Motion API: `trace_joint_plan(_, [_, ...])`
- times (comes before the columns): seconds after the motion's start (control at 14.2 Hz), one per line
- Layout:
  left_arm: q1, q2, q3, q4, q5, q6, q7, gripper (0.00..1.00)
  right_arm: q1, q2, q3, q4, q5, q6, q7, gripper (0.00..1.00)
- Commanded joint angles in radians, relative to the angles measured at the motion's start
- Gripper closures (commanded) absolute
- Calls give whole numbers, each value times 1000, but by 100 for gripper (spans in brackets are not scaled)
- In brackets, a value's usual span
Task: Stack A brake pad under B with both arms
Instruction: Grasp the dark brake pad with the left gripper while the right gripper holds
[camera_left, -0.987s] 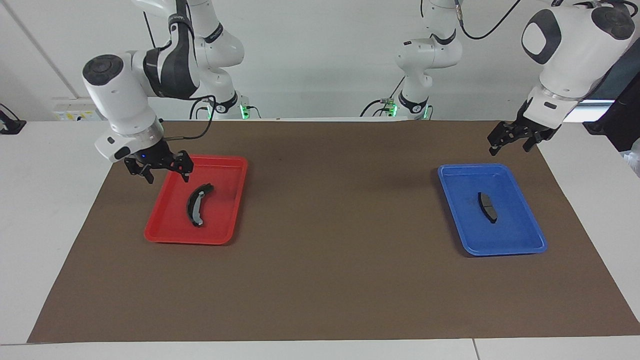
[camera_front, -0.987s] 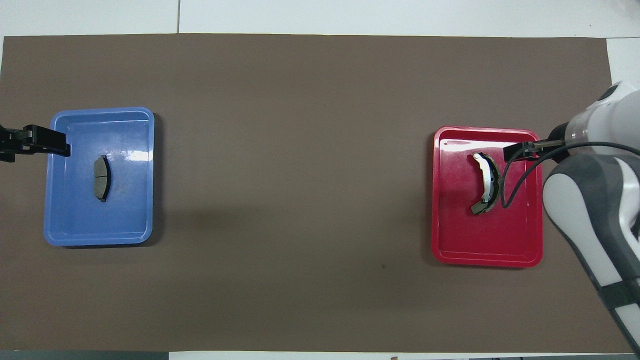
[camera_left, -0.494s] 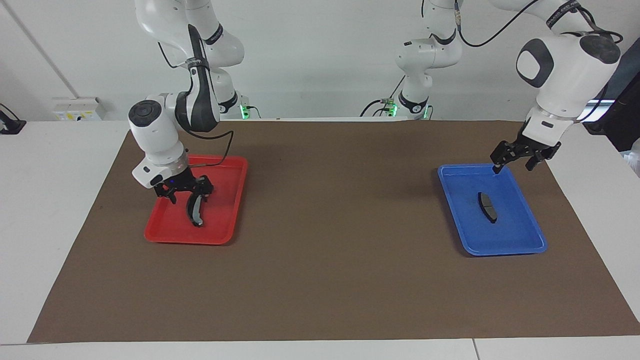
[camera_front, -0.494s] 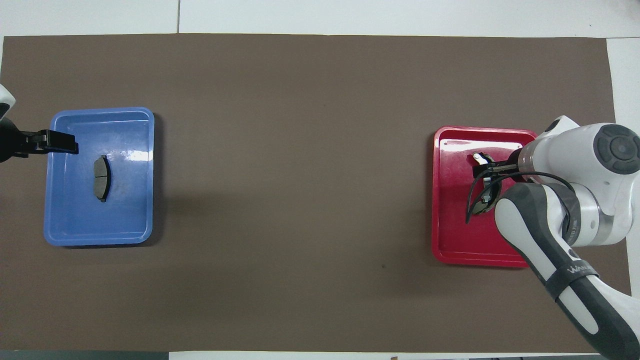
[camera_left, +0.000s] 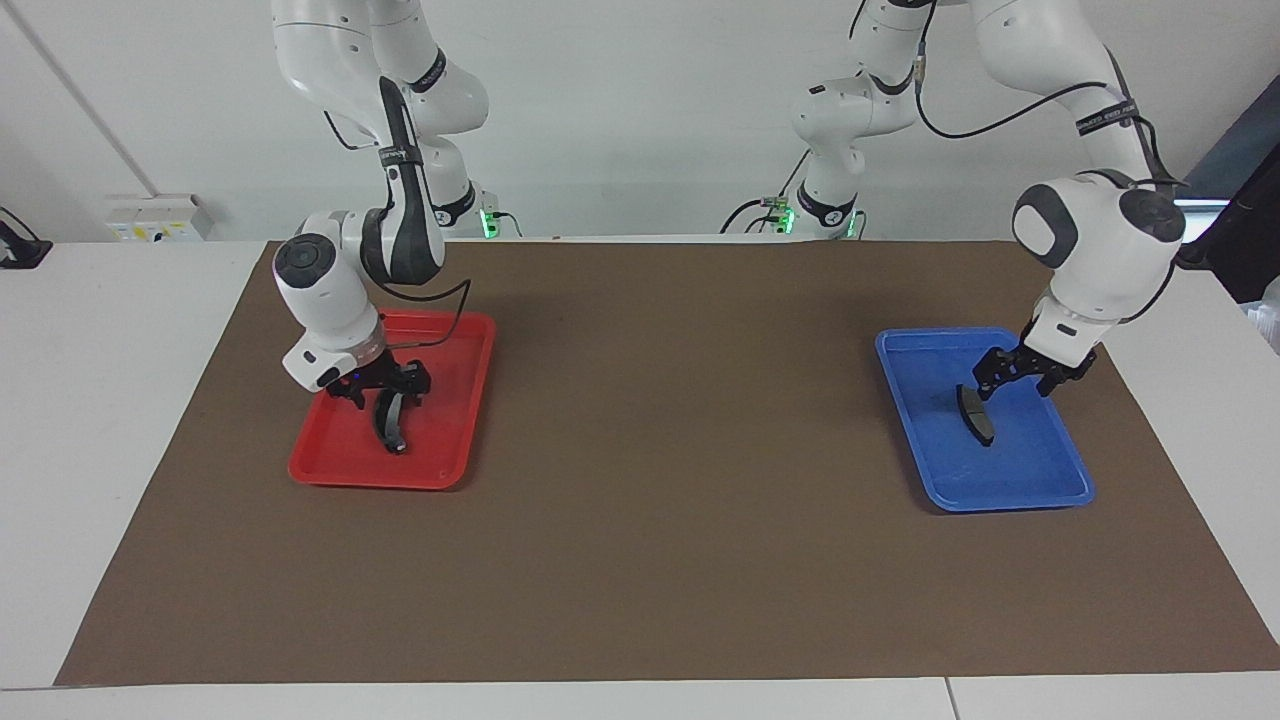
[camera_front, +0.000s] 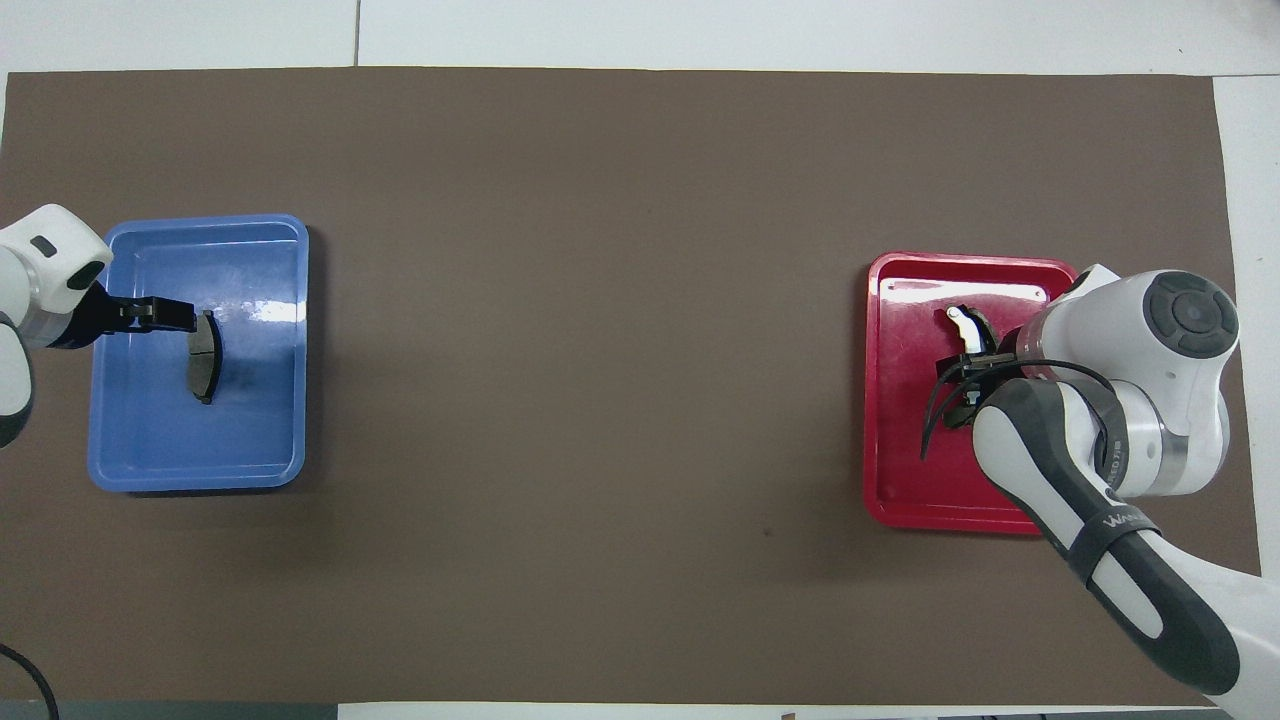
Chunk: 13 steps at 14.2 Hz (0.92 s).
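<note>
B (camera_left: 391, 427), the long curved black pad with a light strip, lies in the red tray (camera_left: 360, 478). My right gripper (camera_left: 385, 392) is down on it, one open finger on either side of its middle. In the overhead view the right gripper (camera_front: 972, 366) shows across B's middle, and both ends of B are in view. The A brake pad (camera_left: 978, 418), short and dark grey, lies in the blue tray (camera_left: 1000, 500). My left gripper (camera_left: 1018, 385) hangs open well above the tray, just to the side of A, toward the left arm's end of the table. The overhead view shows the left gripper (camera_front: 165, 315) next to A (camera_front: 205, 358).
A brown mat (camera_left: 660, 500) covers the table between the red tray (camera_front: 880, 400) and the blue tray (camera_front: 200, 470), which sit at either end of it. Nothing else lies on it.
The right gripper came down from the red tray's edge until its fingers straddled B. The left gripper dropped from outside the blue tray toward A.
</note>
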Motion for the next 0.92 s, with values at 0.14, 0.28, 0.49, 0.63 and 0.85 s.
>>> trace_joint_plan(0.14, [4,62,-4,-58,1,129,5,7,-25,-3,5,-9,14,20,-60,45])
trace_joint_plan(0.28, [9,73,-4,-70,1,134,5,10,-23,-2,5,-1,14,16,-57,68])
trace_joint_plan(0.49, [24,61,-4,-110,1,135,-1,32,-14,0,5,40,14,-16,-51,97])
trace_joint_plan(0.63, [38,59,-4,-118,1,135,0,43,7,0,5,118,36,-110,-50,97])
trace_joint_plan(0.85, [38,59,-4,-114,1,129,0,75,26,14,5,262,93,-259,-48,97])
